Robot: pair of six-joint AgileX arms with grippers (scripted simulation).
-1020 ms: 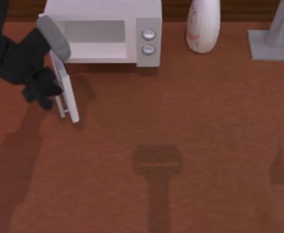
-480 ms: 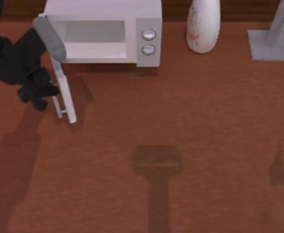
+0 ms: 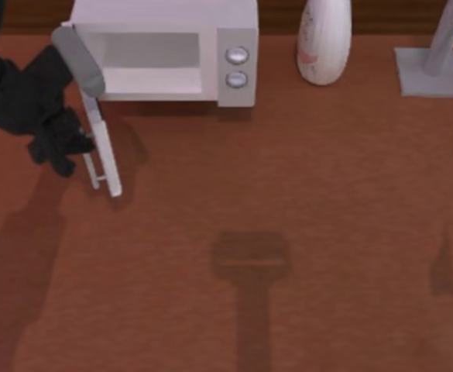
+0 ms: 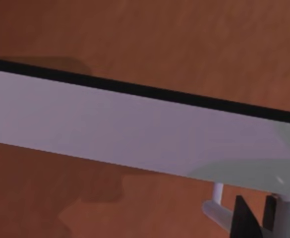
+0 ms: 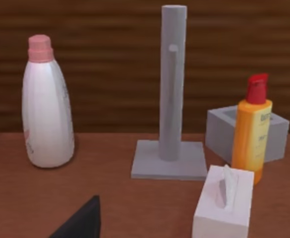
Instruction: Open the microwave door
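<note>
The left tool (image 3: 73,147) is clenched on the door handle (image 3: 91,164) at the tabletop's (image 3: 303,232) far left. The microwave door (image 3: 102,147) stands swung wide open, jutting out from the microwave's (image 3: 164,54) left front corner, its cavity exposed. A white bottle (image 3: 324,39) stands right of the microwave. Whether the right tool (image 5: 80,223) is released or clenched, I cannot tell.

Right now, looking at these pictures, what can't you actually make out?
- Left gripper, top view: the black arm covers its grip on the swung-open light-grey microwave door; the wrist view crops its fingers.
- Right gripper: only a dark tip shows in the right wrist view; the top view misses it.
- Inside of the light-grey boxy microwave: the roof hides most.
- Orange pump bottle: label too small.
</note>
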